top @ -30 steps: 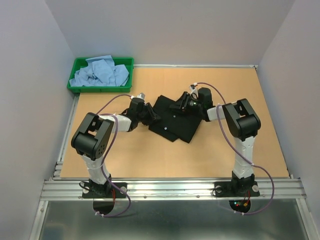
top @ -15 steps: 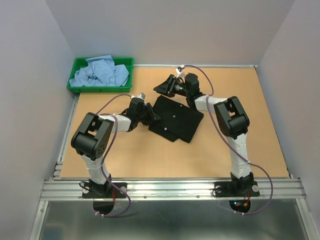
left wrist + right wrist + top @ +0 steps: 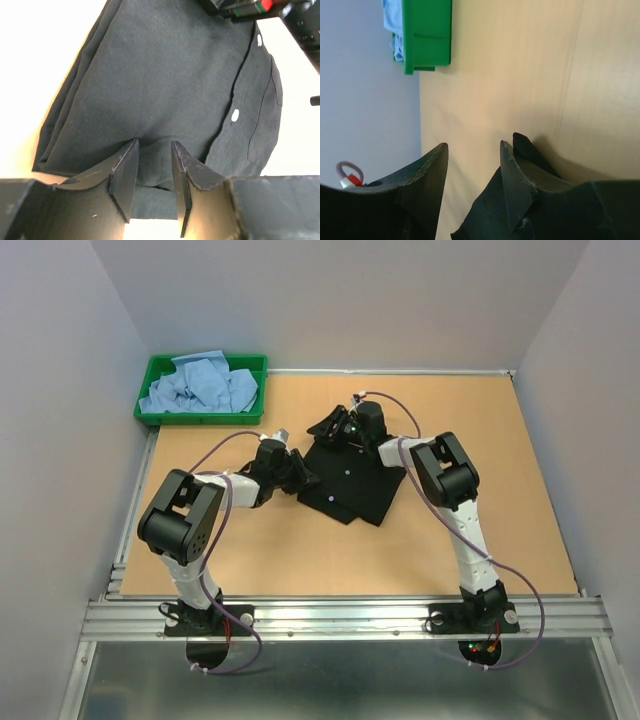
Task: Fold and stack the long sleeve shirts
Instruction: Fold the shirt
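Black shirt (image 3: 350,478) folded, middle of surface (image 3: 500,540), toward far edge; blue shirts (image 3: 200,385) heaped in tray (image 3: 195,418) at far left corner. My left end effector (image 3: 154,145) narrow, fingers apart over cloth at shirt's left edge. Right end effector (image 3: 473,146) parted, nothing between fingers, with shirt's far corner just beside one finger. Risk: left fingers may close on top layer only, so a pull would spring fold open; right finger may snag corner. No readable writing.

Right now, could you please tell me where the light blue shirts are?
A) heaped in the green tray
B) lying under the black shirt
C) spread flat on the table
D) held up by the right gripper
A: the light blue shirts lie crumpled in the green tray at the far left corner, while only the black shirt lies out on the table.
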